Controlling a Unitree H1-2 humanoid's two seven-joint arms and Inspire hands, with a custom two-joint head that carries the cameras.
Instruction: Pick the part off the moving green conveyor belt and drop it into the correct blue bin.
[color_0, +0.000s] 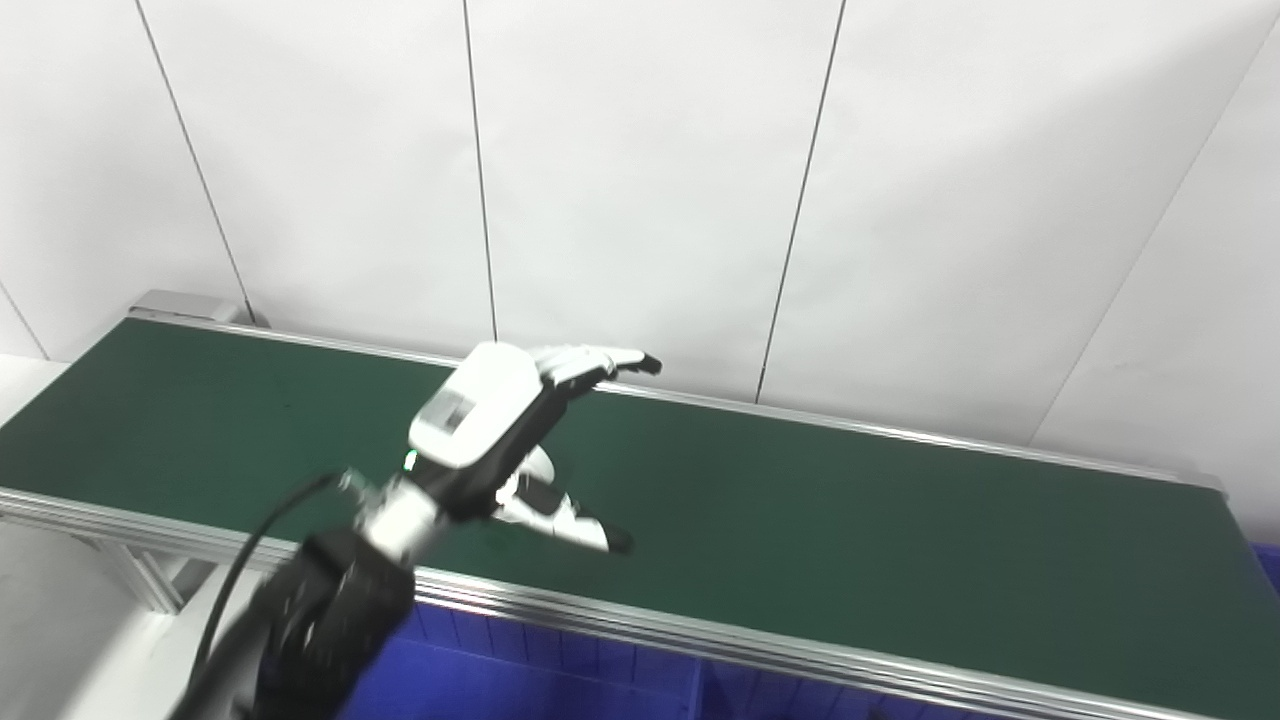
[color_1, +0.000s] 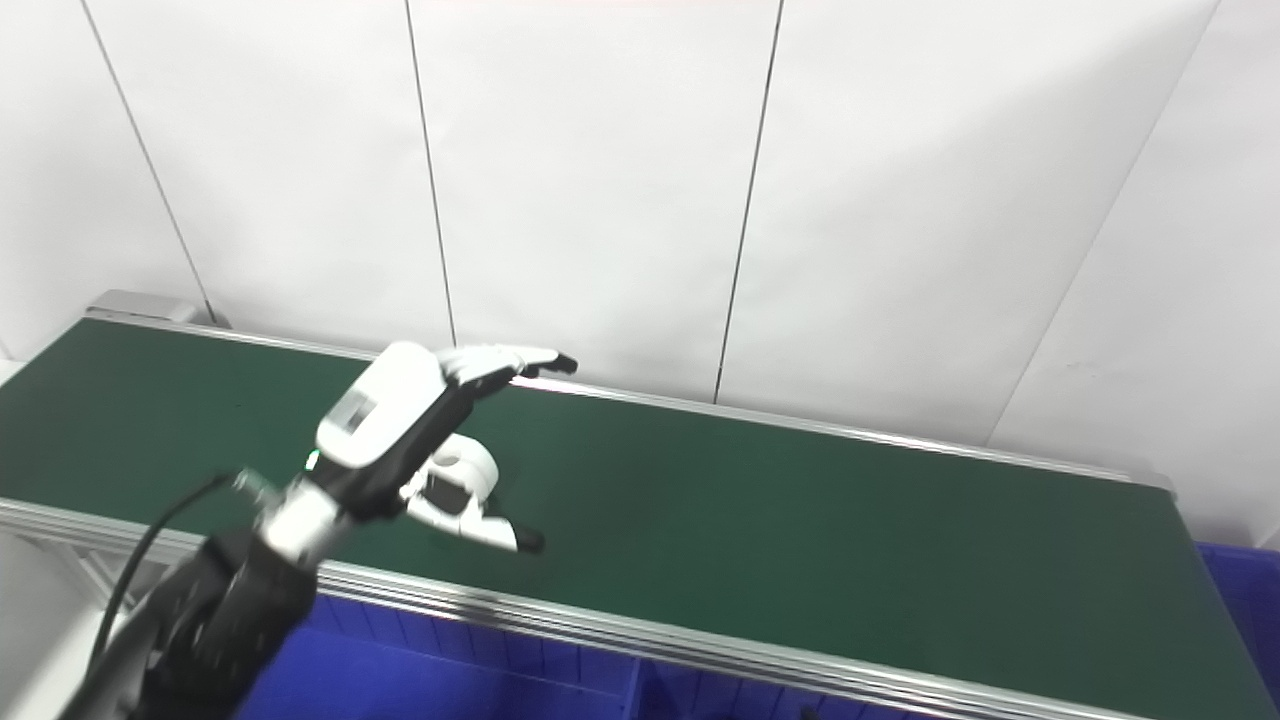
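The green conveyor belt (color_0: 850, 540) runs from the far left to the right edge. A white round part shows on it, beneath my left hand. My left hand (color_0: 505, 420) hovers over the belt's near left half, open, fingers stretched toward the wall and thumb (color_0: 560, 515) spread toward the near rail. It holds nothing. It also shows in the right eye view (color_1: 410, 420). My right hand is not in view.
Blue bins (color_0: 520, 680) sit below the belt's near aluminium rail (color_0: 700, 625), with a divider between two of them. Another blue bin edge (color_1: 1240, 590) shows past the belt's right end. A white panelled wall stands close behind the belt.
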